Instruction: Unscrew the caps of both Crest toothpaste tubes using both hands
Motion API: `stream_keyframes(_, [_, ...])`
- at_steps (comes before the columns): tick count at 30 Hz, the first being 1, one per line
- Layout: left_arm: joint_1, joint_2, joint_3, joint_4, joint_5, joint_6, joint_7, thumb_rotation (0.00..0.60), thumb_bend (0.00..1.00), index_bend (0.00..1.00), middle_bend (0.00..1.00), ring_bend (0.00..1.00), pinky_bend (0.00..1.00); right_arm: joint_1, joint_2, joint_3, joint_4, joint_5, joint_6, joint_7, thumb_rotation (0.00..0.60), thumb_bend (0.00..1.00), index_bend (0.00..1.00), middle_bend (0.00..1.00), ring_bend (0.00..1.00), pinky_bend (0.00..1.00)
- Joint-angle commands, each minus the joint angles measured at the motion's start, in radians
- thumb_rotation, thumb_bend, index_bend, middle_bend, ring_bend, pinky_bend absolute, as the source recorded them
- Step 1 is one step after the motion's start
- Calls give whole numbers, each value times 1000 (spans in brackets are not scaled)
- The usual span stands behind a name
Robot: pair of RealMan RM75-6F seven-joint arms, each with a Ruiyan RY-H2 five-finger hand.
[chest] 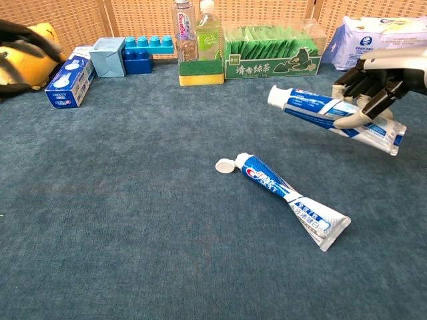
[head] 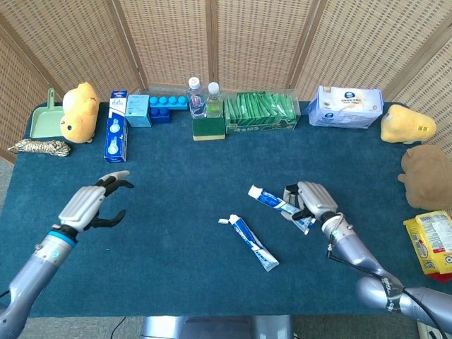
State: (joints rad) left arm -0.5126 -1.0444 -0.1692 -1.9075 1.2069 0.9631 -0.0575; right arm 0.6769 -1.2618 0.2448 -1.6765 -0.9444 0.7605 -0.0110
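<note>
My right hand (head: 311,200) (chest: 373,83) grips a Crest toothpaste tube (head: 274,202) (chest: 320,109) by its back half and holds it above the table, its white cap (chest: 273,97) on and pointing left. A second Crest tube (head: 252,243) (chest: 291,198) lies flat at the table's middle, with its loose white cap (chest: 225,166) lying just left of its open neck. My left hand (head: 90,204) hovers open over the left part of the table, fingers spread; only its dark fingertips (chest: 20,37) show in the chest view.
Along the back edge stand a blue light bulb box (head: 116,134), blue blocks (head: 168,107), two bottles (head: 203,97), a green tea box (head: 260,113) and a wipes pack (head: 347,106). Plush toys (head: 78,111) (head: 406,124) sit at both back corners. A snack packet (head: 431,241) lies at the right edge.
</note>
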Motion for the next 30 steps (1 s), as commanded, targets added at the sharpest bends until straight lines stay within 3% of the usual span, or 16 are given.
stream_keyframes(1, [-60,-51,-21,30,-22,-52,33,600,336,238,78,47,258,-12,1,-10,-35,-11,27,2,600,412,913,751,737,753])
stream_keyframes(10, [-194,-154,-53,95,-107,-163,98,600,309,228,9,0,203,-8,-15,-32,-114,-23,73,-36,600,413,914,751,737,753])
stream_keyframes(19, [-306,-211,-76,146,-177,-301,57,600,309,225,0,0,150,27,-66,-48,-167,-8,89,-93,600,414,913,751,737,754])
stream_keyframes(30, [-357,-227,-65,149,-166,-352,19,600,309,212,0,0,131,83,-121,-44,-168,59,93,-146,600,414,912,751,737,755])
